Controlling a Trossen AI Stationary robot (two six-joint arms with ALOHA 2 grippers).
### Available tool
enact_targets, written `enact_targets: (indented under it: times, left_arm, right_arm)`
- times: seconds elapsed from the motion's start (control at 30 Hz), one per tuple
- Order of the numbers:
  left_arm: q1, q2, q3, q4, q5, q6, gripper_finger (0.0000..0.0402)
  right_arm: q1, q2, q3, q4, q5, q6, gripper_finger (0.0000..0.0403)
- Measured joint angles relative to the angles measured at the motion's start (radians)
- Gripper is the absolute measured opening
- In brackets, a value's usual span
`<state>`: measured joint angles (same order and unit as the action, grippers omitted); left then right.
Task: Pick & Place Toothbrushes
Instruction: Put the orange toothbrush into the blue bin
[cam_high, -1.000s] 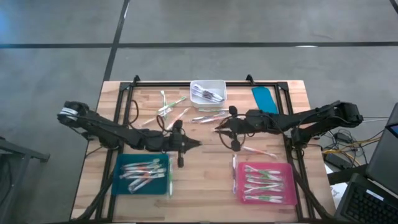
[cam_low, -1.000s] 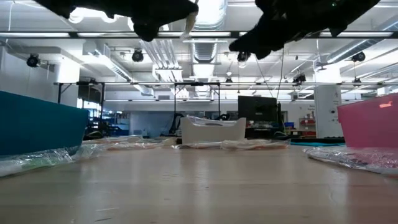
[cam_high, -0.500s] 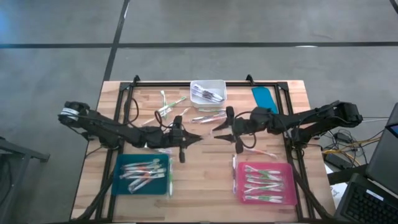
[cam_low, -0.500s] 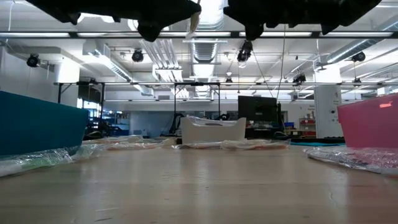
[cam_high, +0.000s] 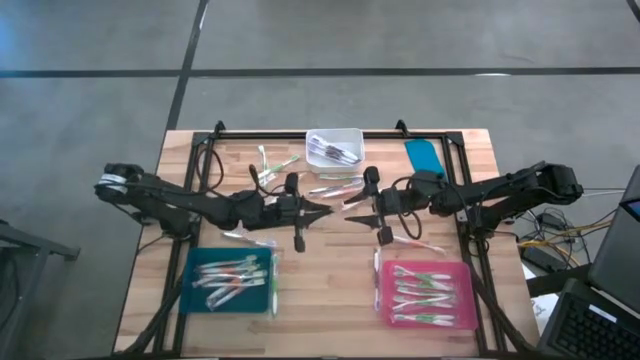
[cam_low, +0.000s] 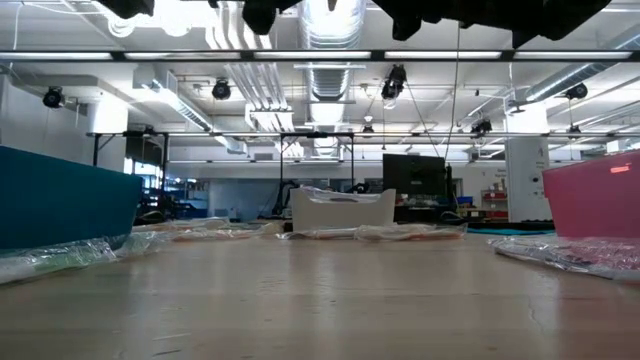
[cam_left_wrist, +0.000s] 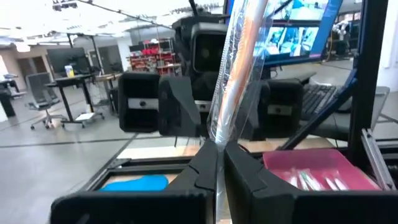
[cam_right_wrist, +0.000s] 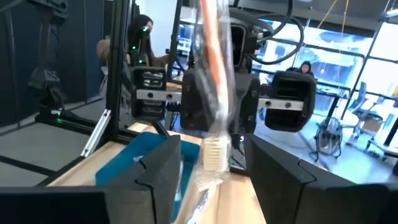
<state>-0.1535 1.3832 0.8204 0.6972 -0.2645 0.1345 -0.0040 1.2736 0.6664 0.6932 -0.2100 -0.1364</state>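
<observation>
Above the table's middle my two grippers face each other. My left gripper (cam_left_wrist: 216, 167) (cam_high: 325, 209) is shut on a clear-wrapped toothbrush with an orange stripe (cam_left_wrist: 235, 74) (cam_right_wrist: 214, 87). The toothbrush stands nearly upright, its white bristle head (cam_right_wrist: 213, 155) at the lower end. My right gripper (cam_right_wrist: 217, 171) (cam_high: 350, 207) is open; its fingers stand on either side of that toothbrush without touching it. More toothbrushes lie loose on the table (cam_high: 335, 188) and in the trays. My left gripper pinches the wrapped toothbrush near its lower end (cam_left_wrist: 216, 147) between its two fingers. The fingers come level from the table's left side and lie across it. The toothbrush is lifted clear of the table and rises above the fingers, tilted a little.
A teal tray (cam_high: 200, 290) sits near left and a pink tray (cam_high: 462, 300) near right, both holding toothbrushes. At the far edge stands a white bin (cam_high: 334, 135) and beside it lies a flat teal piece (cam_high: 426, 158). Other loose toothbrushes (cam_high: 270, 165) (cam_high: 415, 243) lie around.
My right gripper has opened partway and turned about its wrist. My left gripper, still shut on the toothbrush, has moved up and toward the far edge, bringing the toothbrush between the right gripper's fingers. In the low view both grippers have risen almost out of the picture.
</observation>
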Motion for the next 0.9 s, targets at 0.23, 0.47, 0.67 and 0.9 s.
enact_targets:
  times: [0.23,0.47,0.67,0.9]
  left_arm:
    - [0.029,0.049,0.049,-0.016,0.075,0.009,0.0014]
    - [0.039,0.062,0.069,-0.017,0.077,0.026,0.0014]
    - [0.052,0.134,0.108,-0.025,0.099,0.045,0.0014]
    - [0.051,0.136,0.137,-0.022,0.112,0.081,0.0014]
  right_arm:
    - [-0.001,0.000,0.007,0.000,0.000,-0.021,0.0180]
    - [-0.001,0.000,0.012,0.006,0.001,-0.033,0.0154]
    - [-0.001,0.000,0.011,0.020,0.001,-0.032,0.0123]
    - [-0.001,-0.001,0.007,0.018,0.001,-0.041,0.0087]
